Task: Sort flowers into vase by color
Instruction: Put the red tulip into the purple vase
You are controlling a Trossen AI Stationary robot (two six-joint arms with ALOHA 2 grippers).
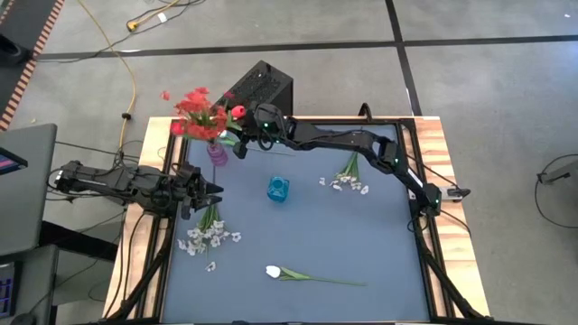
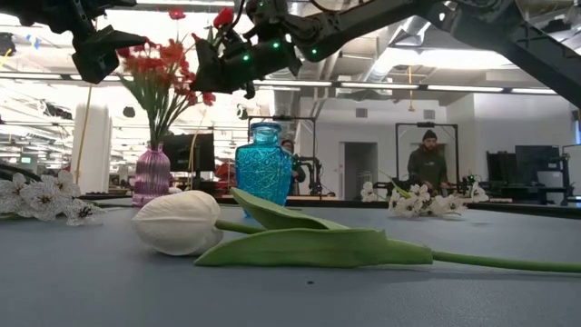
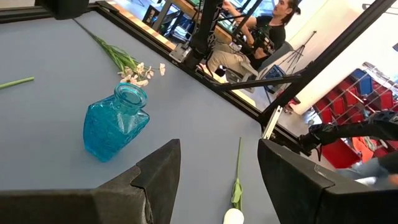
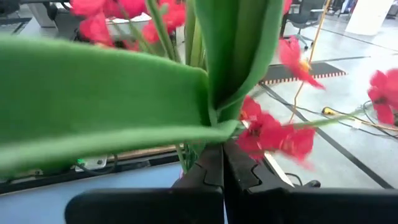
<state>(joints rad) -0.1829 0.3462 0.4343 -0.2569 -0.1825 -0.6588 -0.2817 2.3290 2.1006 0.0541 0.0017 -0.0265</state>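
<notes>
From the high view, the reds look nearly sorted: a bunch of red sprays already stands in the pink vase near the far left corner of the surface. The right hand hangs just beside that vase, pinched shut on a red tulip with the bud up among the reds, so I'd say that one is going in but isn't released yet. The blue vase in the middle is empty. Whites are all left: one white spray by the left edge, another white spray toward the right, and a white tulip near the front edge. The left hand waits over the left edge above the first spray, half open and holding nothing.

The low view gives heights that the top-down shot can't: the white tulip lies flat right up front, and both arms are well above the surface.

The left wrist view shows straight into the blue vase's open mouth, nothing inside, with people sitting beyond the surface.

The right wrist view is the only one that proves the grip: fingers tight together on green stem and leaves, red blooms just beyond.
</notes>
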